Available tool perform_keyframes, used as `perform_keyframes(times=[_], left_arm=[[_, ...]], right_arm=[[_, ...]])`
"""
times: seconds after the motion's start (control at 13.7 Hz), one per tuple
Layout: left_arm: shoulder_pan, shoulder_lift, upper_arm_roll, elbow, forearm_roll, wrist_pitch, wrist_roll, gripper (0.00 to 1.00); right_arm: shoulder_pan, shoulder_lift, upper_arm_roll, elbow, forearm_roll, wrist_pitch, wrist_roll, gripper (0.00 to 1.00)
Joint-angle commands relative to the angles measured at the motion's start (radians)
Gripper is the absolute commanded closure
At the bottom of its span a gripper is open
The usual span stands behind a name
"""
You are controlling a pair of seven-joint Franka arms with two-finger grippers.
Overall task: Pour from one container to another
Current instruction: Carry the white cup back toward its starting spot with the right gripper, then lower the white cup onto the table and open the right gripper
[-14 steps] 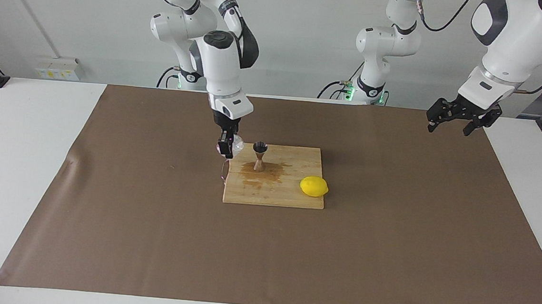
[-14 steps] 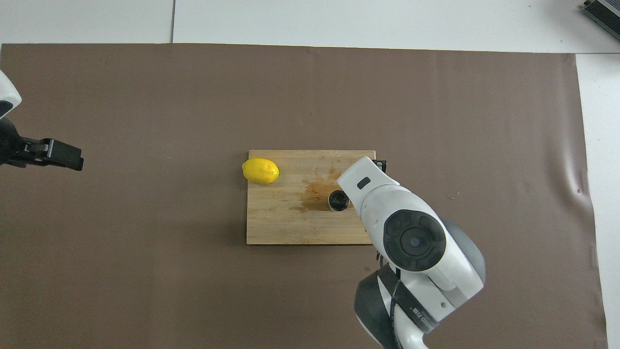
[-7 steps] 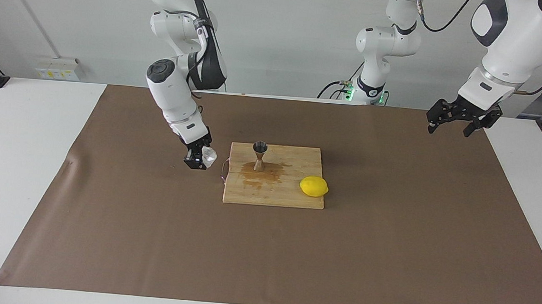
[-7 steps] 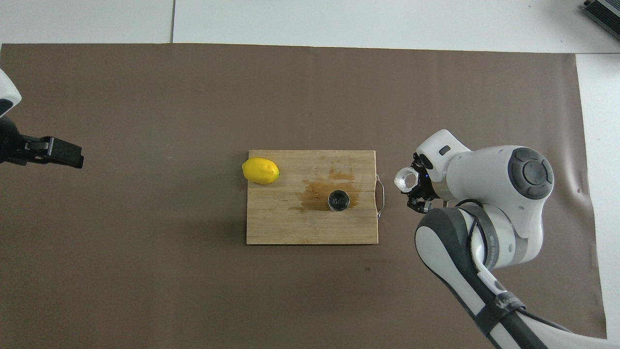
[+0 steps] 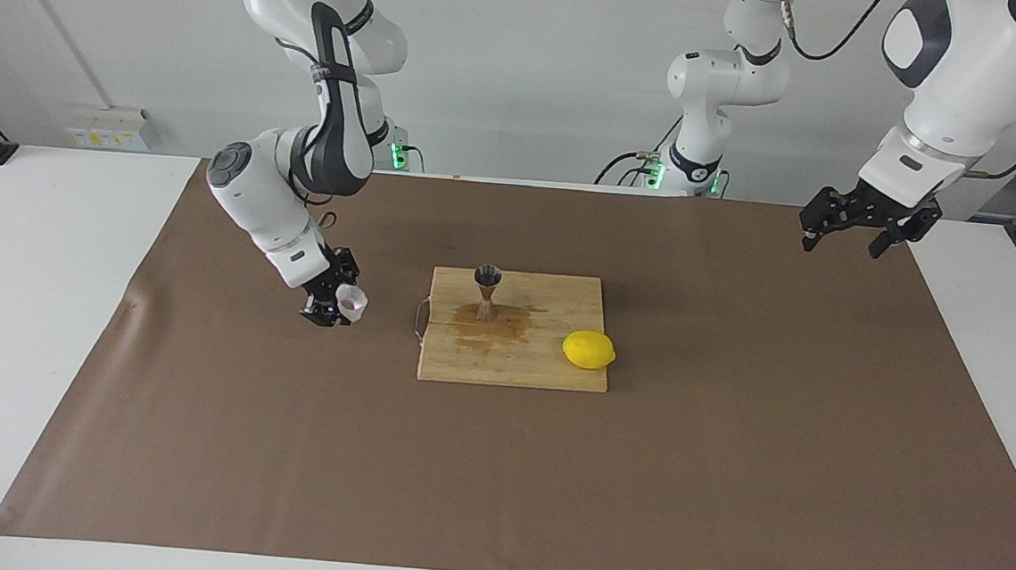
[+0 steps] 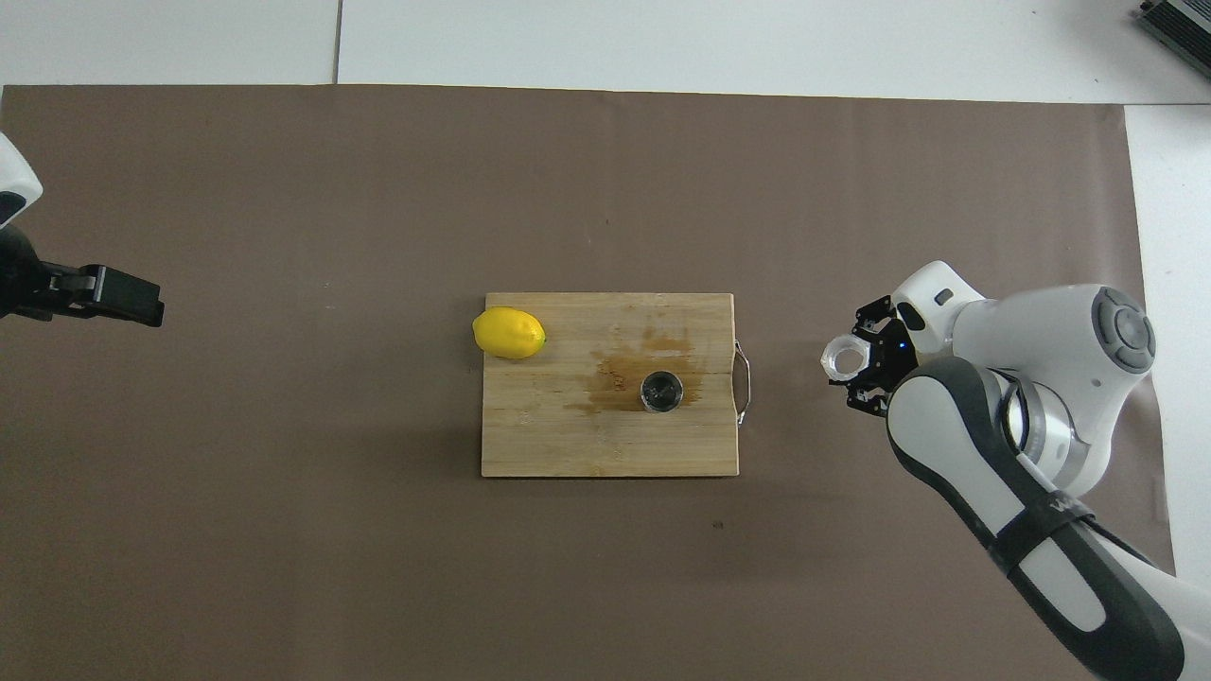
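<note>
The right claw (image 5: pixel 338 307) has pulled away from the cutting board (image 5: pixel 547 368). A second ago it hung at the board's edge with the cup (image 5: pixel 351 302) right beside the jigger (image 5: pixel 486 292). Now it is off the board toward the right arm's end, low over the brown paper (image 5: pixel 195 406) that covers the tabletop. It is still clamped on the cup's crinkled wall. From overhead the cup (image 6: pixel 844 357) shows its open mouth upward, so it has been turned back upright.

The jigger has not moved. It stands upright on the board, near the edge with the wire handle (image 5: pixel 420 319), in the middle of a wet brown stain (image 5: pixel 492 324). The lemon (image 5: pixel 588 350) stays on the board at its edge toward the left arm's end. The left claw (image 5: pixel 852 227) waits high and well off the board toward that end, fingers spread wide, holding nothing.

I judge the pour over, with some liquid on the wood rather than in the steel. What remains is setting the cup down.

I cannot tell whether the cup's base touches the paper or hangs just above it. The overhead view shows the jigger's (image 6: pixel 661 392) bowl only as a dark disc, so its fill level is unreadable, and so is anything left in the cup. That view also cuts off all of the left arm but its claw (image 6: pixel 114 298).
</note>
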Motion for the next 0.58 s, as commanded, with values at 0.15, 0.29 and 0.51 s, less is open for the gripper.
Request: perform_keyframes(times=[0.15,0.29,0.51], left_arm=[[-0.013,-0.003,0.009,-0.015,-0.011,0.028,0.0,0.0],[-0.01,-0.005,0.009,-0.015,-0.011,0.026,0.001,0.0],[-0.012,-0.005,0.007,-0.015,-0.011,0.028,0.003,0.0]], right_arm=[[-0.032,0.014,0.012,-0.056,0.112,0.061,-0.127,1.0],[-0.066,0.02,0.011,-0.063,0.112,0.058,-0.174,1.0],[-0.097,0.022,0.011,-0.063,0.112,0.052,-0.211,1.0]])
